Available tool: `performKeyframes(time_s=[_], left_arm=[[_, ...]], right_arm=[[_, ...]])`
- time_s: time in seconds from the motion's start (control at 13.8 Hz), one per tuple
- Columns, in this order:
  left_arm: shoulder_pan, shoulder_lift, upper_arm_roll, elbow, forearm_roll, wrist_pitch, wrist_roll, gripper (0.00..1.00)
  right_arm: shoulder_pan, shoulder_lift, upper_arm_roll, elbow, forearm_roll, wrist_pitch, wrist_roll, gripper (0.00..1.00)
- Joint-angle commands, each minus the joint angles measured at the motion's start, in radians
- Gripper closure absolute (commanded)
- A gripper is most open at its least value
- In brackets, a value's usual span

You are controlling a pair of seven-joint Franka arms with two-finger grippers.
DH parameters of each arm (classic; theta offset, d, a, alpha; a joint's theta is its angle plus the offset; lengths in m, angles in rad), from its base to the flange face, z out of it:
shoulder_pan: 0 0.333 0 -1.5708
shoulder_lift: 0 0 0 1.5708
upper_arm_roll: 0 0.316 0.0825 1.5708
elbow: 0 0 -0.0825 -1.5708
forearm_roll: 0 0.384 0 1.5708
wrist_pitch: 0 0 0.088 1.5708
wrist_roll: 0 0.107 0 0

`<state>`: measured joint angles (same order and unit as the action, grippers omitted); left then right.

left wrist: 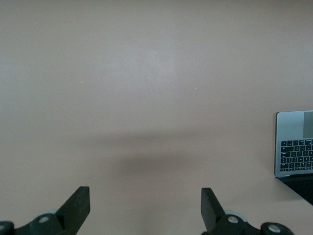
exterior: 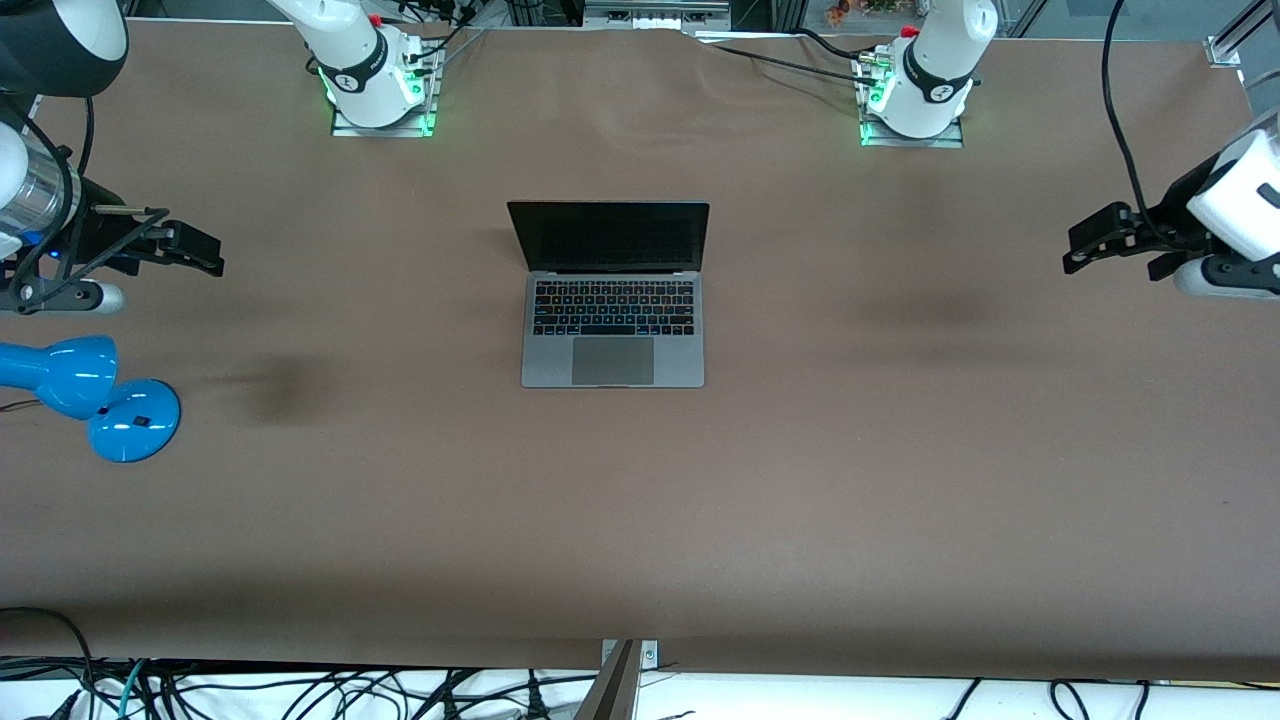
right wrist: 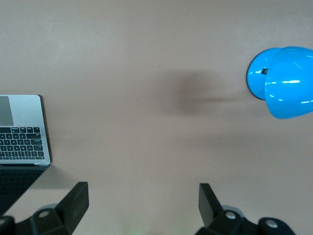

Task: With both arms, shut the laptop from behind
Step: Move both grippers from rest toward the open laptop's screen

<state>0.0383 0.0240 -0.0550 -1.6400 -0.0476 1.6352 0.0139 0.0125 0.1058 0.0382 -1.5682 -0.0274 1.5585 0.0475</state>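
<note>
My left tool [exterior: 1085,250] is hanging over the tabletop [exterior: 900,480] at the left arm's end, fingers [left wrist: 78,208] spread wide apart, gripping nothing. My right tool [exterior: 195,250] is hanging over the right arm's end, also spread wide and empty, with a blue lamp [exterior: 100,400] on the tabletop near it, closer to the front camera.

The laptop [exterior: 612,330] is sitting mid-tabletop, between the two arm bases and nearer the front camera than both, well apart from either tool. Lid is standing open, dark screen facing the front camera, keyboard and trackpad exposed. Each wrist view is catching only a corner of it.

Step in hand, as I'm judging it: the very start, approach not yet begun, nothing touching the laptop.

Next move is calling for me bringing both tools inward to the lid's back face, on the side toward the bases, one near each top corner, then pushing evenly toward the front camera and down. Uneven pushing is likely to twist or slide the laptop.
</note>
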Motion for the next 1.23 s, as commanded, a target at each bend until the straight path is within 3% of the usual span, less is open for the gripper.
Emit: performKeyframes(time_s=[0.0, 0.51, 0.87, 1.16], left_arm=[[0.003, -0.123, -0.029, -0.163, -0.021, 0.061, -0.047, 0.0], [0.005, -0.153, -0.065, -0.201, -0.04, 0.029, -0.126, 0.0], [0.005, -0.151, -0.167, -0.227, -0.078, 0.02, -0.21, 0.0], [0.003, -0.145, -0.259, -0.265, -0.101, 0.028, -0.328, 0.0]], right_arm=[[-0.014, -0.029, 0.008, -0.03, 0.017, 0.012, 0.003, 0.0], [-0.014, -0.023, 0.009, -0.035, 0.017, 0.037, -0.064, 0.0], [-0.014, -0.026, 0.025, -0.052, 0.017, 0.02, -0.103, 0.0], [-0.014, -0.015, 0.086, -0.064, 0.018, 0.025, -0.092, 0.0]])
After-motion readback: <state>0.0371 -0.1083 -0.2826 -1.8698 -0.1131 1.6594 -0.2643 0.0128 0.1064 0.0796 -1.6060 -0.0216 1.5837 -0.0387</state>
